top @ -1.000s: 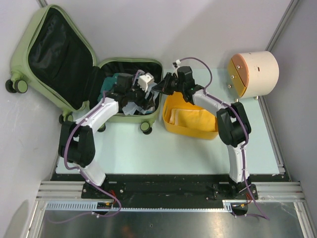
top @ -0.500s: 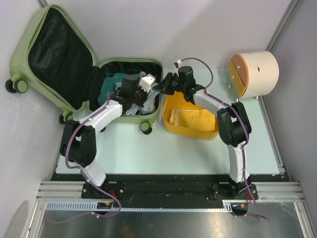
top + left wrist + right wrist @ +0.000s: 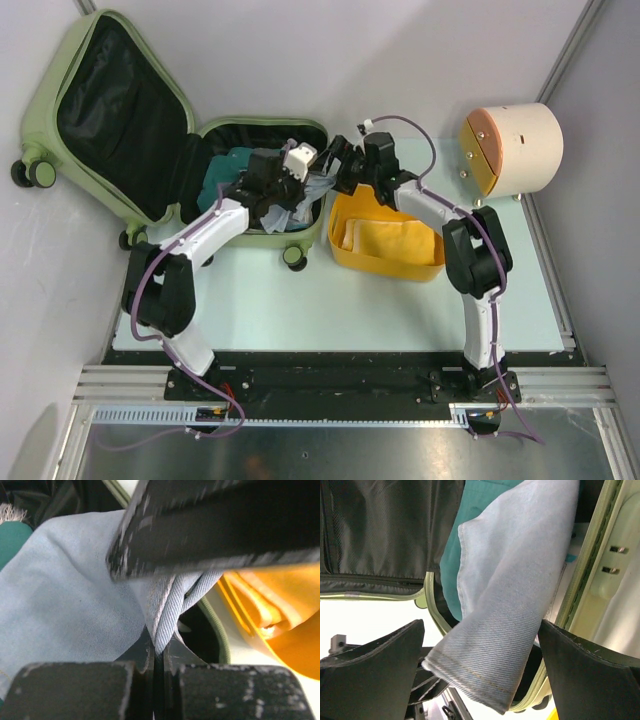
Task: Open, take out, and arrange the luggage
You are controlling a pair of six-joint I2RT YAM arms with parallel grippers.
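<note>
The luggage [image 3: 310, 228] lies open, a pale green suitcase with its black-lined lid [image 3: 120, 110] tipped back to the left. Its base holds a teal garment [image 3: 449, 580] and a light-blue denim garment [image 3: 314, 186]. My left gripper [image 3: 288, 192] is over the base's right side. In the left wrist view the left gripper [image 3: 159, 645] is shut on a fold of the denim [image 3: 65, 595]. My right gripper [image 3: 336, 166] hovers at the base's right rim. The right gripper [image 3: 482, 650] is open, and the denim's hemmed end [image 3: 515, 595] hangs loose between its fingers.
A yellow basket [image 3: 385, 262] holding folded yellow cloth [image 3: 385, 235] stands right of the suitcase, close under the right arm. A cream drum [image 3: 515, 145] lies at the far right. The suitcase rim [image 3: 585, 575] runs just beside the right fingers.
My left gripper shut on the denim. My right gripper, shut before, has opened and let the denim go.
</note>
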